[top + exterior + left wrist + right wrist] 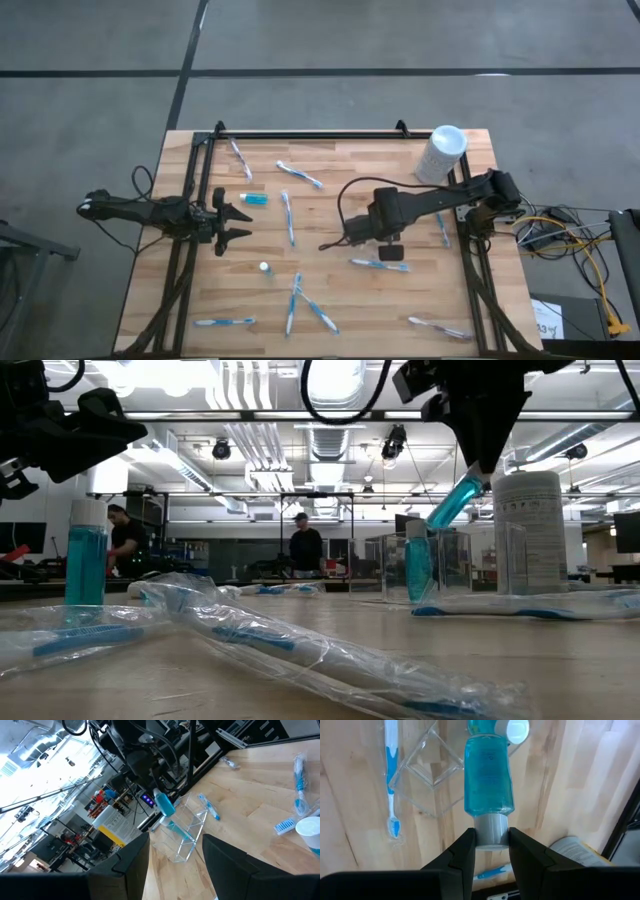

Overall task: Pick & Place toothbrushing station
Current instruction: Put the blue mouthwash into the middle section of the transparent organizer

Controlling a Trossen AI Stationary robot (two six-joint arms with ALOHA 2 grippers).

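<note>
The right gripper [491, 845] is clamped on the white cap of a small blue tube [488, 775], a translucent, round-sided bottle of blue liquid. In the right wrist view the tube's long axis runs straight out from the fingertips, cap at the fingers and base pointing away toward the table. In the low view the same tube [455, 500] hangs tilted, base down and to one side, clear of the tabletop. Below it stands a clear plastic holder [427, 767] with flat, hard-edged walls; a second tube [418, 565] stands upright in it, white cap up. The holder's outline is hard to trace in the high view, where the right arm covers it.

The left gripper [232, 223] hovers at the left edge of the wooden table [340, 300], fingers spread, holding nothing. Just beside it lies another tube [254, 199] on its side, long axis across the table. A further tube [265, 268] stands on end nearer the front; its cap and part of its blue body show from above.

Thin blue-and-white toothbrushes [288, 218] lie scattered flat in clear, crinkled wrappers, pointing in various directions. In the low view the nearest wrapped brushes [250, 635] are blurred and cut off by the picture edge. A tall white cylinder [440, 153] with a printed label stands at the far right corner. People in the room behind are too small to make out.
</note>
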